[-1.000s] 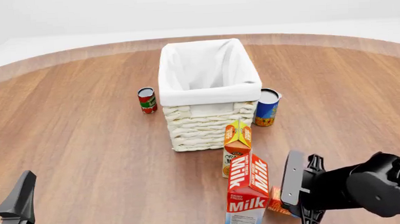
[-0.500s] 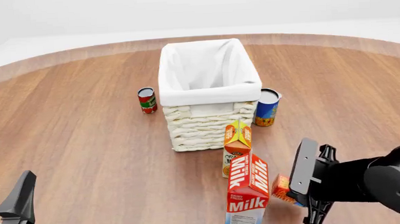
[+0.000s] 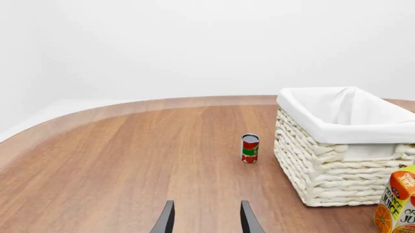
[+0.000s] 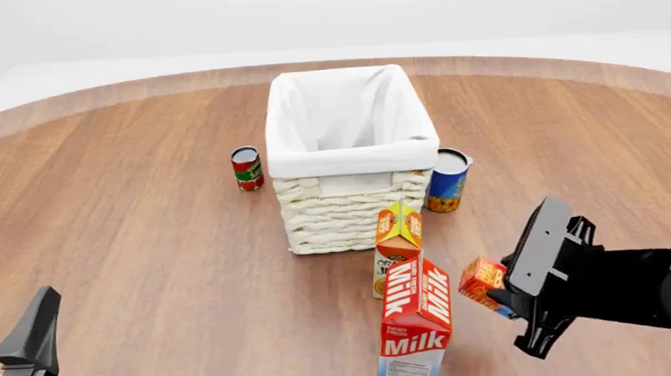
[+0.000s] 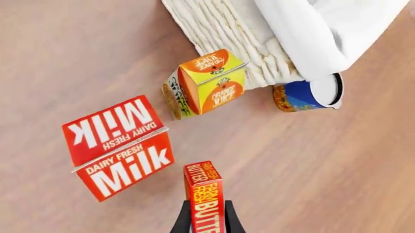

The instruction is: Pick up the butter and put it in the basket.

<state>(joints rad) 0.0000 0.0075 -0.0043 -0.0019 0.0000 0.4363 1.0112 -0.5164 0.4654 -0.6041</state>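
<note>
The butter (image 4: 482,281) (image 5: 205,199) is a small red-orange box with yellow lettering, held above the table just right of the milk carton. My right gripper (image 4: 505,298) (image 5: 206,221) is shut on the butter, its fingers pinching the box from both sides. The basket (image 4: 351,157) (image 3: 337,145) (image 5: 246,34), cream wicker with a white liner, stands at mid-table beyond the cartons. My left gripper (image 3: 205,221) stands open low at the front left with nothing between its fingers; only a dark part of it shows in the front view (image 4: 28,351).
A tall red-and-white milk carton (image 4: 415,322) (image 5: 120,145) and an orange juice carton (image 4: 397,245) (image 5: 204,82) (image 3: 397,204) stand in front of the basket. A blue can (image 4: 447,180) (image 5: 308,94) sits by the basket's right side, a red can (image 4: 247,168) (image 3: 250,148) by its left.
My right gripper has risen and moved to the right, lifting the butter off the table. The left arm has not moved.
</note>
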